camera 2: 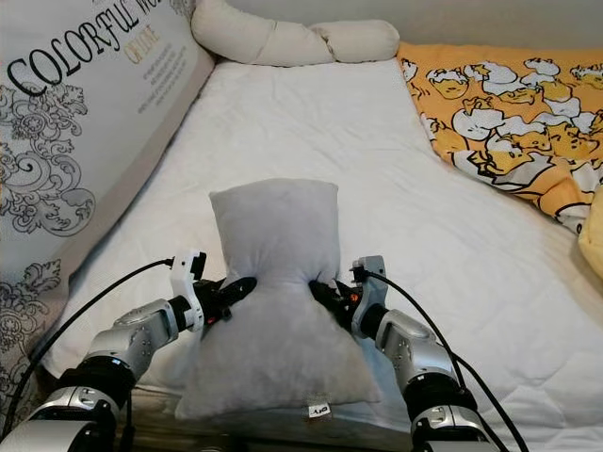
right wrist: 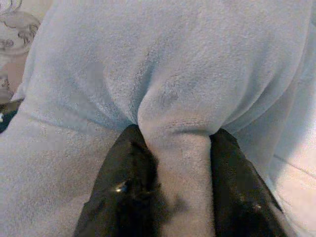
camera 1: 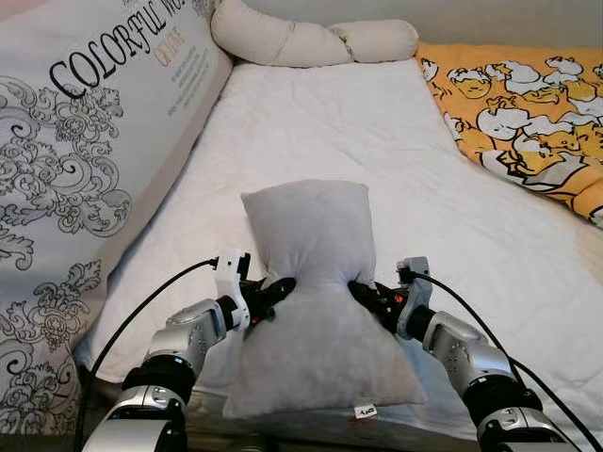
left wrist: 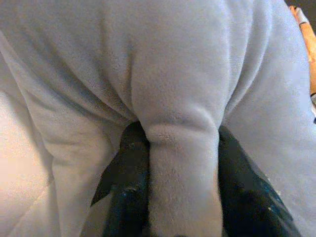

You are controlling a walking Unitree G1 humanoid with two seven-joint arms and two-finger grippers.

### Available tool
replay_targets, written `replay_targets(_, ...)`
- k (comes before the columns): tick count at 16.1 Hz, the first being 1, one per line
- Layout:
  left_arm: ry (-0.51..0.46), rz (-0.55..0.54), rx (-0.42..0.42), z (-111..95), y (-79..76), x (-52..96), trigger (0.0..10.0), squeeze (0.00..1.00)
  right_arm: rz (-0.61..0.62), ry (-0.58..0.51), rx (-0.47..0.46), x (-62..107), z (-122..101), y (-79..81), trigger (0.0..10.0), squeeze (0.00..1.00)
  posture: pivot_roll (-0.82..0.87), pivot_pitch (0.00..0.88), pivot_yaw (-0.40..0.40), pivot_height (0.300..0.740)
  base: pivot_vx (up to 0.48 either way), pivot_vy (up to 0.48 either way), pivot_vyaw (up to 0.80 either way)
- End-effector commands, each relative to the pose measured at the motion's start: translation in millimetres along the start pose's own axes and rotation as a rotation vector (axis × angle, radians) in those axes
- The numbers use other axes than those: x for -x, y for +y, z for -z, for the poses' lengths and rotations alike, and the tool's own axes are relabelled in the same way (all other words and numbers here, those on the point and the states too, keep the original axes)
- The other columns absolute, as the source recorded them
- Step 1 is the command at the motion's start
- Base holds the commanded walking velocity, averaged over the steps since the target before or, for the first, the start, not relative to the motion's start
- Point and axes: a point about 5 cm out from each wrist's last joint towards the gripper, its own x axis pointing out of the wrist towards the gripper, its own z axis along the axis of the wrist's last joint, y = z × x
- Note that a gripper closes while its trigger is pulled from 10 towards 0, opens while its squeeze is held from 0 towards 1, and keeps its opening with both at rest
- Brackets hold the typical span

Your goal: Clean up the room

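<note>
A grey plush pillow point(camera 1: 316, 301) lies lengthwise at the near edge of the white mattress point(camera 1: 330, 132), pinched in at its middle. My left gripper point(camera 1: 273, 290) is shut on the pillow's left side and my right gripper point(camera 1: 363, 292) is shut on its right side. Each wrist view shows a fold of the grey pillow point(left wrist: 182, 163) squeezed between that gripper's two black fingers point(right wrist: 123, 192). A small white label point(camera 1: 365, 411) hangs at the pillow's near corner.
A big patterned cushion with lettering point(camera 1: 85, 160) leans along the left side of the bed. A cream bolster point(camera 1: 301, 38) lies across the far end. An orange duck-print blanket point(camera 1: 528, 113) covers the far right.
</note>
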Motion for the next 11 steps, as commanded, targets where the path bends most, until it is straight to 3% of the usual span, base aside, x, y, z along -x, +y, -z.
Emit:
replay_targets(1,0.058,0.018,0.002,9,-4.3,-3.2,0.0,0.00,0.004,-0.016,-0.014,-4.1,-2,3.1,0.0,0.00,0.04,0.000,0.090,0.740,0.000,0.000,0.00)
replay_targets(6,0.032,-0.019,0.021,7,-3.2,-3.8,0.0,0.00,0.019,-0.018,-0.011,-5.9,-2,3.5,0.0,0.00,0.06,0.000,0.086,0.740,0.000,0.000,0.00)
replay_targets(8,0.012,0.004,0.039,3,-7.9,-4.5,0.0,0.00,0.043,-0.100,-0.045,-7.9,-12,4.9,0.0,0.00,0.07,0.000,0.082,0.740,0.000,0.000,0.00)
replay_targets(11,-0.180,0.050,0.050,-43,-17.7,-6.4,0.0,0.00,-0.005,-0.199,-0.026,-20.6,-41,20.5,0.0,0.00,0.09,0.000,0.065,0.740,0.000,0.000,0.00)
